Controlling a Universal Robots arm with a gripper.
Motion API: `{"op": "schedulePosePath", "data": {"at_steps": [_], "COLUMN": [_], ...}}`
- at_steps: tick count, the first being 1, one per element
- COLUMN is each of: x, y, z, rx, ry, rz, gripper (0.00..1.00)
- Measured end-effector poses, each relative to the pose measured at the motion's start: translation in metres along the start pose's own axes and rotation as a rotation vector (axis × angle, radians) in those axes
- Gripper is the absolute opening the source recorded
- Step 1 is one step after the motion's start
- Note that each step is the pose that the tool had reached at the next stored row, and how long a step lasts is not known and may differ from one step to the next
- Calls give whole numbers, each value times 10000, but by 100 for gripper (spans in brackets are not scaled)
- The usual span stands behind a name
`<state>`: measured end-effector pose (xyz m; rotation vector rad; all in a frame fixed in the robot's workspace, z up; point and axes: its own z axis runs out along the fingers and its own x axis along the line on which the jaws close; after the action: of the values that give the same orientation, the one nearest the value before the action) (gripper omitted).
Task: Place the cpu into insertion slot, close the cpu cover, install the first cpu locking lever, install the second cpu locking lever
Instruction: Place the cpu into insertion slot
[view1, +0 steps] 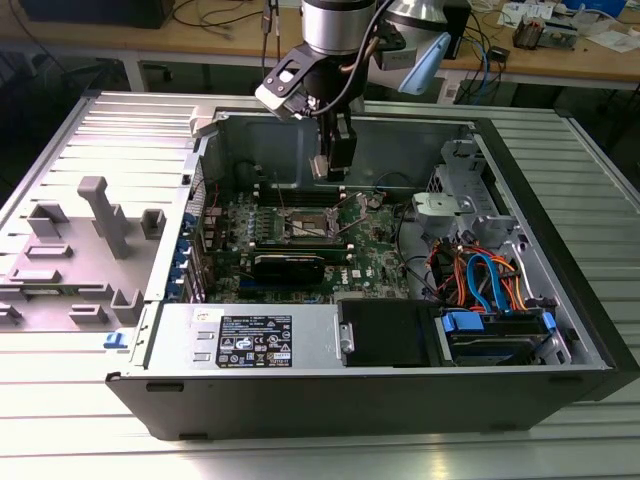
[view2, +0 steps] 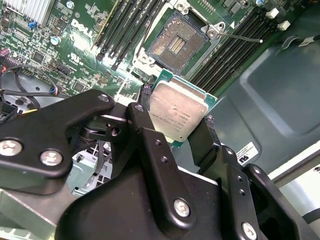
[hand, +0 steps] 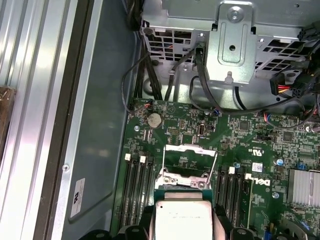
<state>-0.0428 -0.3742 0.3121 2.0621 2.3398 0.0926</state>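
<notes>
green motherboard (view1: 375, 245) lies in the case (view1: 300, 400), its insertion slot (view2: 176, 42) bare. you're on step one: your claw (view2: 176, 110) pinches the cpu (view2: 182, 106) by its edges above that slot; seating it calls for squaring the corners.

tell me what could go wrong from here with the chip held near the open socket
1. The claw grips the chip only by its edges; a slip could drop it onto the board.
2. The socket lies open with bare contacts; a skewed or off-centre landing might bend them.
3. The open cover and thin lever sit close by; the claw may snag them.
</notes>
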Motion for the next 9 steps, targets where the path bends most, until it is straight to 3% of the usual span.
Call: {"op": "schedulePosePath", "data": {"at_steps": [9], "x": [-2], "y": [-1], "z": [10], "rx": [0], "ry": [-1], "rz": [15], "gripper": [55]}}
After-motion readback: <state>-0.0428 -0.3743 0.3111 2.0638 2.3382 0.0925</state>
